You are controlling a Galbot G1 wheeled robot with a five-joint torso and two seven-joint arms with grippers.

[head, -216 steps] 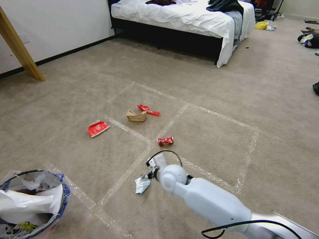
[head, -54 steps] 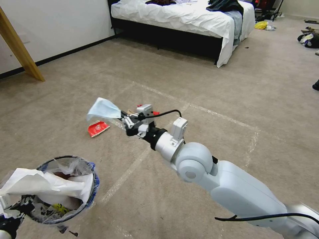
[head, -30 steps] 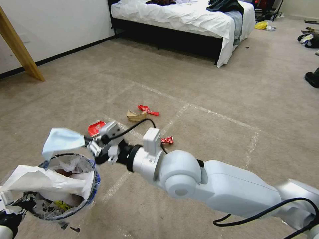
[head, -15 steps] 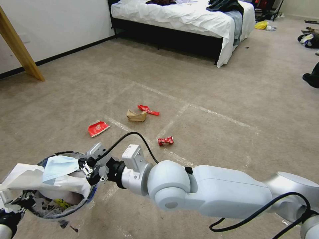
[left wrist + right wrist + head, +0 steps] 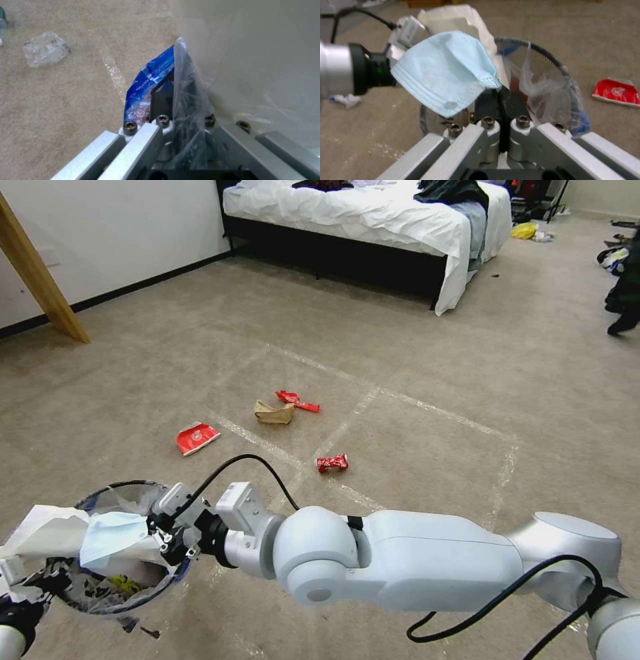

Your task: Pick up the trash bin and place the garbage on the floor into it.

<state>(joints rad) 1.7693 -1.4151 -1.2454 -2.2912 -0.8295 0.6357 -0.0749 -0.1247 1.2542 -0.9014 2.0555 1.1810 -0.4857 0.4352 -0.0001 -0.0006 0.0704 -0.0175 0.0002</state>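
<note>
Reaching across my front, my right gripper (image 5: pixel 162 531) hangs over the mouth of the trash bin (image 5: pixel 143 490), its fingers pinched together on one edge of a pale blue mask (image 5: pixel 111 531). In the right wrist view the mask (image 5: pixel 448 72) droops from the closed fingertips (image 5: pixel 486 98) above the bin's black rim (image 5: pixel 550 61) and its crinkled clear liner (image 5: pixel 538 85). A sheet of white paper (image 5: pixel 41 521) sticks out of the bin beside the mask. My left gripper (image 5: pixel 170 100) holds the bin low on my left side, clamped on the rim through the plastic liner, with a strip of blue wrapping (image 5: pixel 150 77) pressed against one finger. The bin is lifted clear of the floor (image 5: pixel 427 380). Out on the taped carpet lie a flat red packet (image 5: pixel 197 437), a crumpled brown paper (image 5: pixel 273 413), a red wrapper (image 5: pixel 297 401) just beside it, and a crushed red can (image 5: pixel 332 463) nearest my right arm.
</note>
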